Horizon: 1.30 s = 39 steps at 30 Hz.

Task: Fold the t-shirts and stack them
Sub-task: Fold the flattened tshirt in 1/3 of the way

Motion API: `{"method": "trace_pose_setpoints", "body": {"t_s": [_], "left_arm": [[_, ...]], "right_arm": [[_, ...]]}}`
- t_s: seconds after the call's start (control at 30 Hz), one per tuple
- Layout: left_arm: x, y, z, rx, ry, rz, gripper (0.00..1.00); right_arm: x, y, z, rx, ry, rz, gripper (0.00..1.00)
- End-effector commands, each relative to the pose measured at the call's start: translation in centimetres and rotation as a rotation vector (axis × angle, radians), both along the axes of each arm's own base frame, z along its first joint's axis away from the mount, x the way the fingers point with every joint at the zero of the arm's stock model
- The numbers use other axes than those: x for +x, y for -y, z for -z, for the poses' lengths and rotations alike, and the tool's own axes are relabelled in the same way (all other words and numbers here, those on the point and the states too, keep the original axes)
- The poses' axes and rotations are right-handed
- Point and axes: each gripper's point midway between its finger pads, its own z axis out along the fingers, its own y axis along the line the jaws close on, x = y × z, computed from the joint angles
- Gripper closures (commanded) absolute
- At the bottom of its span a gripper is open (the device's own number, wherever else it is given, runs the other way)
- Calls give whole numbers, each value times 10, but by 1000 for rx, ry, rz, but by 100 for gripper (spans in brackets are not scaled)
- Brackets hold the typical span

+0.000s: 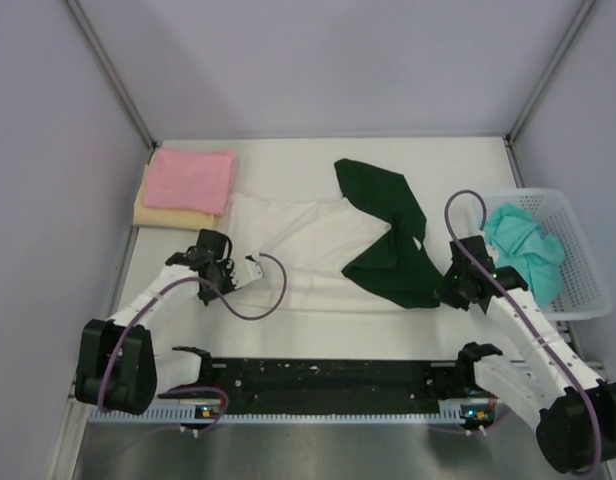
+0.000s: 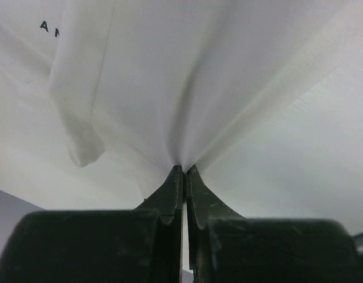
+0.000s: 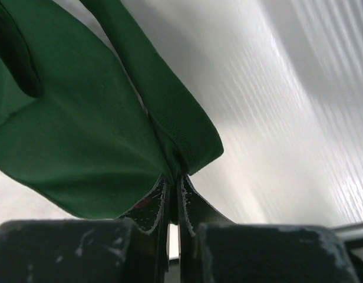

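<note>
Pinching a t-shirt at two near edges: hazards for the coming fold

White and dark green t-shirt (image 1: 308, 245) lies mid-table, white body to the left, green part bunched and doubled over to the right. Left gripper (image 2: 184, 171) has its fingers closed on a thin gather of white cloth at the near-left edge; right gripper (image 3: 174, 177) has its fingers closed on a green hem at the near-right. Likely failures:
- either slight pinch slipping free under tension
- unequal pulls skewing the garment
- the crumpled green part being folded in as it lies
- the left arm's purple cable (image 1: 258, 300), looped over the cloth, snagging it
- the shirt's far-left corner dragging the pink t-shirt (image 1: 193, 178) stacked on the pale yellow t-shirt (image 1: 163, 213)

Teal t-shirt (image 1: 523, 245) waits in the white mesh basket (image 1: 578, 290), far right
</note>
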Motion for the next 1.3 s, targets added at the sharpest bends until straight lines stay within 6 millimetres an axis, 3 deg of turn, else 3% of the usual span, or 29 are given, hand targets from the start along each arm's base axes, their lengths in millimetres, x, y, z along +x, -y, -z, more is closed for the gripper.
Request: {"method": "trace_pose_setpoints", "body": {"t_s": [0.0,0.17,0.23,0.27,0.3,0.37,0.43,0.5,0.57,0.63,0.73,0.77,0.8,0.9,0.97,1.1,1.27], "left_arm": [[-52,-6,-2,-2,-169,-69,100],[-81,-13,9,31,-248,-94,100],[-85,-17,9,53,-263,-107,94],[-88,-18,8,59,-273,-109,84],[-87,-18,6,61,-277,-112,76],[-83,-17,-2,59,-276,-113,70],[-64,-11,-22,33,-234,-113,68],[-40,4,-49,-37,-181,-104,62],[-13,35,-83,-167,-119,-60,58],[11,79,-119,-310,-54,25,56],[25,166,-146,-448,8,215,57],[23,194,-148,-472,6,280,57],[17,224,-148,-500,-6,357,58],[4,304,-143,-612,-58,488,58],[-3,346,-139,-706,-106,513,57],[-7,410,-118,-812,-163,495,51],[-12,465,-81,-747,-110,543,49]], "right_arm": [[-32,-2,-15,-26,-97,-2,100],[-58,-2,-22,-1,-134,-3,100],[-69,-1,-26,11,-135,5,98],[-73,2,-29,10,-127,11,91],[-78,4,-31,6,-130,9,77],[-81,4,-39,13,-111,-4,56],[-77,5,-50,4,-77,-20,46],[-67,5,-63,-14,-31,-63,45],[-51,-4,-75,2,29,-124,47],[-34,-23,-80,59,92,-204,58],[-11,-52,-71,173,141,-277,81],[-8,-54,-59,181,123,-268,93],[-5,-53,-49,174,110,-251,100],[0,-50,-20,166,74,-197,100],[3,-44,1,177,62,-144,100],[1,-32,37,249,34,-19,100],[-7,-20,59,210,-5,49,100]]}}
